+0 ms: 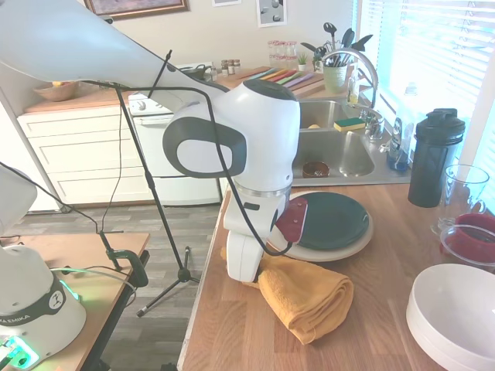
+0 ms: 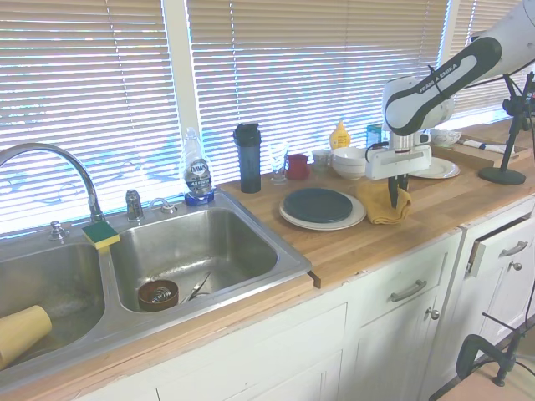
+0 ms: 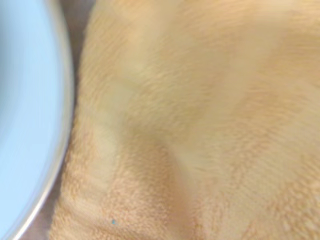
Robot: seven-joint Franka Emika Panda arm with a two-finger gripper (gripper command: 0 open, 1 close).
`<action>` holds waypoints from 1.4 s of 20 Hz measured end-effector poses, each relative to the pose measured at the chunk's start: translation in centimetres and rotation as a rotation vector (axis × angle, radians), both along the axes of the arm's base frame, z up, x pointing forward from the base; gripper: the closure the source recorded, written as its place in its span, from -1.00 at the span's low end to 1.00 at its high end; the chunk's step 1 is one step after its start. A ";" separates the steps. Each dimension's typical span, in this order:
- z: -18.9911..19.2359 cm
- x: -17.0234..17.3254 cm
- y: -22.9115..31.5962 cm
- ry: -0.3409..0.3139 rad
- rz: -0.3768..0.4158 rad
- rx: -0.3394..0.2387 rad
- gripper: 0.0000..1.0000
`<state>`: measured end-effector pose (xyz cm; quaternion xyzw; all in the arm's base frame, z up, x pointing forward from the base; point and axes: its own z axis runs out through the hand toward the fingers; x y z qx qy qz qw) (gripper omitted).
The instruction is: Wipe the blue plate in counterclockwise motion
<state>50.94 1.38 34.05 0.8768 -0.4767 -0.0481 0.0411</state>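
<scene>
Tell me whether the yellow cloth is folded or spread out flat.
Folded, loosely. The yellow cloth lies bunched in thick, doubled layers on the counter beside the blue plate, not spread.

The light wooden butcher-block surface (image 2: pixel 351 246) carries a wide cream-white plate (image 2: pixel 323 220), a crumpled mustard-yellow cloth (image 2: pixel 383 206) just beside it, a tall black shaker bottle (image 2: pixel 248 158), stacked white bowls (image 2: pixel 349 161), and a clear dish-soap bottle (image 2: pixel 196 170) near the steel sink (image 2: pixel 192 251).

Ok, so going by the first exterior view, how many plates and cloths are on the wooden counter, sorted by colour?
Blue plate: 1
Cream-white plate, under the blue one: 1
Yellow cloth: 1
Total: 3
</scene>
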 end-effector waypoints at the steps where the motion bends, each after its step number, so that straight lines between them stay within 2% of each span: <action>1: 0.0 0.0 0.1 -0.001 0.002 -0.001 -1.00; 20: 0.1 0.0 -0.1 -0.007 0.002 -0.004 -1.00; 24: 1.1 -0.4 -1.2 -0.022 -0.005 -0.019 -1.00; 28: 3.8 -1.5 -2.8 -0.061 -0.024 -0.029 -1.00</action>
